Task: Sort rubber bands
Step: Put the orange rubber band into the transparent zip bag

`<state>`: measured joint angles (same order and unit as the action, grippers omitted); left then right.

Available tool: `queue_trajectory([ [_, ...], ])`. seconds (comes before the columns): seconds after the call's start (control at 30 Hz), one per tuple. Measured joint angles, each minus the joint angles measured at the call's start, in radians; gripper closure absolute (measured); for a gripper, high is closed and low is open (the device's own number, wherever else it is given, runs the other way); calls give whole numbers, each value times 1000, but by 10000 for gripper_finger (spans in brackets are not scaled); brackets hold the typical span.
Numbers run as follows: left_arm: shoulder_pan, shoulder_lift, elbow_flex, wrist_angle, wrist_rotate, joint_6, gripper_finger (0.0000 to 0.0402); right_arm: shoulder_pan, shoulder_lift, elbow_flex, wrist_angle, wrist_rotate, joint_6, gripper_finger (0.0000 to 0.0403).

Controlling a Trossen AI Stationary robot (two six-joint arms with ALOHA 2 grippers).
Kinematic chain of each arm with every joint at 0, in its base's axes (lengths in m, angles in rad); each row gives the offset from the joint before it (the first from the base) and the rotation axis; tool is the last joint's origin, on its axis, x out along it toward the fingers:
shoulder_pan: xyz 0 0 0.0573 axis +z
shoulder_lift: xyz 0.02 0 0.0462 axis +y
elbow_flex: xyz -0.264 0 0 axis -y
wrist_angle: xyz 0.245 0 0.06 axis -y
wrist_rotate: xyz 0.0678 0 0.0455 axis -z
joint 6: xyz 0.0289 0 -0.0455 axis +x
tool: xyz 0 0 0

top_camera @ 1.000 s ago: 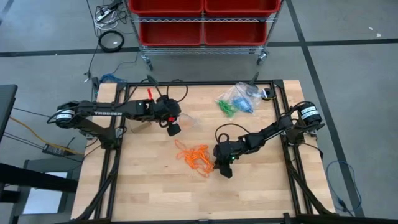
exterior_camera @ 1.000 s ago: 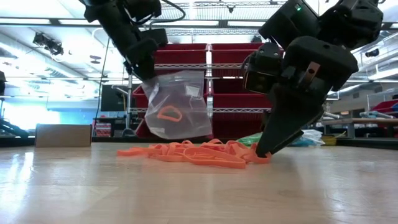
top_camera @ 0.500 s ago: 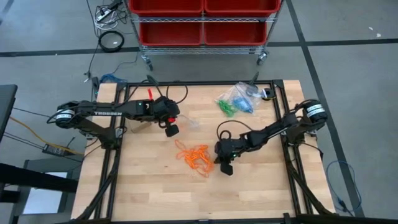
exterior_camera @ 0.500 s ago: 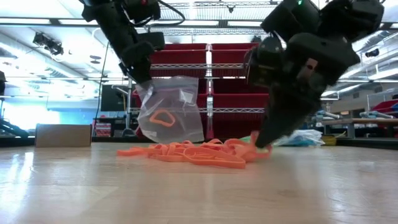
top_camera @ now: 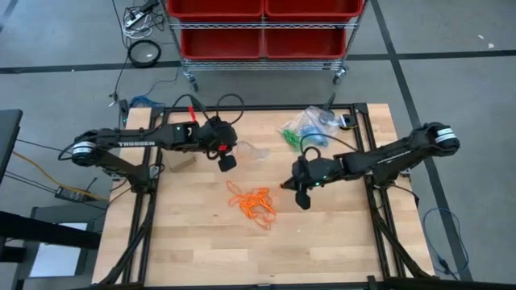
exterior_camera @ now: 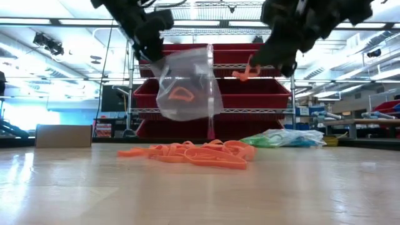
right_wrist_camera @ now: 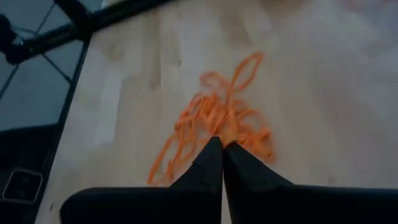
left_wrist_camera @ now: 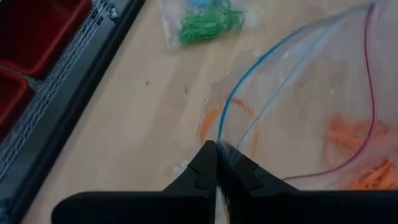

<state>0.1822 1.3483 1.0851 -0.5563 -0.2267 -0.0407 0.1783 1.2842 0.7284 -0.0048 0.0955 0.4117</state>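
Lifted off the wooden table point(top_camera: 193, 242) since a second ago, the right gripper point(exterior_camera: 275, 62) pinches one orange band point(exterior_camera: 245, 73) in the air. Left gripper point(left_wrist_camera: 216, 163), fingers pressed together, holds the clear bag point(exterior_camera: 186, 87) higher. Most orange rubber bands point(top_camera: 254, 203) lie mid-table; green ones point(top_camera: 293, 139) sit bagged at the far edge.

Table: we see bare pale wood point(top_camera: 201, 242).
Behind it: red bins point(top_camera: 262, 24) on a wire rack.
Floor: we spot a black cable coil point(top_camera: 145, 52).

Both end effectors point(top_camera: 228, 162) point(top_camera: 301, 198) clamped, raised.
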Motion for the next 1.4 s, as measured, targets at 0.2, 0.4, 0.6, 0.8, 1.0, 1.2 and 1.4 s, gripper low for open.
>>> queue_trajectory([
  [0.2, 0, 0, 60, -38, -15, 12, 385, 0, -10, 145, -46, 70, -111, 403],
  [0.4, 0, 6, 49, -38, -16, 11, 385, -16, 96, 402, -165, 87, -274, 403],
  [0.6, 0, 20, 38, -41, -16, 7, 385, -65, 266, 636, -336, 99, -375, 403],
  [0.8, 0, 39, 38, -36, -16, -4, 385, -103, 416, 782, -426, 126, -451, 403],
  [1.0, 0, 41, 38, -41, -17, -12, 385, -142, 473, 848, -478, 149, -500, 403],
  [1.2, 0, 40, 38, -42, -17, -12, 385, -176, 482, 849, -491, 169, -519, 403],
  [1.4, 0, 40, 38, -40, -16, -13, 385, -191, 482, 849, -545, 170, -521, 403],
])
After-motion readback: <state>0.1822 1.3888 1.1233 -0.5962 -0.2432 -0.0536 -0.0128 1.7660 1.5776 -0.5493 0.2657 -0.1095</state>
